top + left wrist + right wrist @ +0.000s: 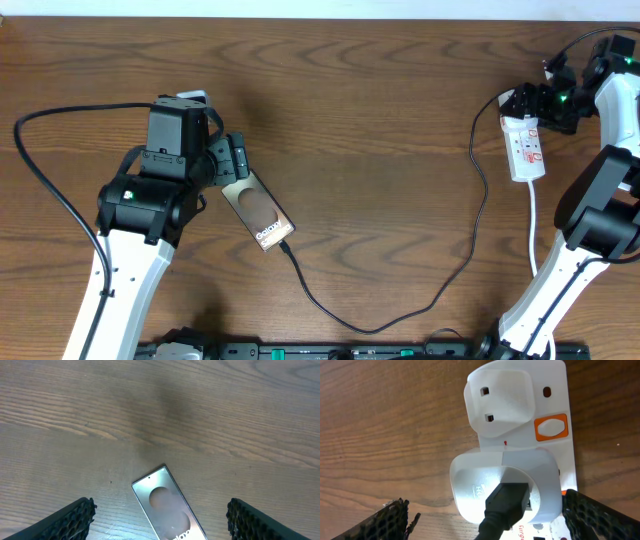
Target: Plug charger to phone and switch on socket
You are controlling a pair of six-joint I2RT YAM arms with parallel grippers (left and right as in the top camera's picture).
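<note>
Left gripper (pixel 232 160) hangs released above the phone (pixel 258 215) at 9 o'clock, right gripper (pixel 533 103) released above the socket (pixel 526 148) at 2 o'clock. A press missing the orange switch (pixel 551 427) could shove the socket or loosen the adapter (pixel 505 485). Whether the charger (pixel 372 330) is seated in the phone is too small to tell

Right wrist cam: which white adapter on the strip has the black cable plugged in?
The lower adapter: the black cable enters it. The upper adapter shows only empty holes.
</note>
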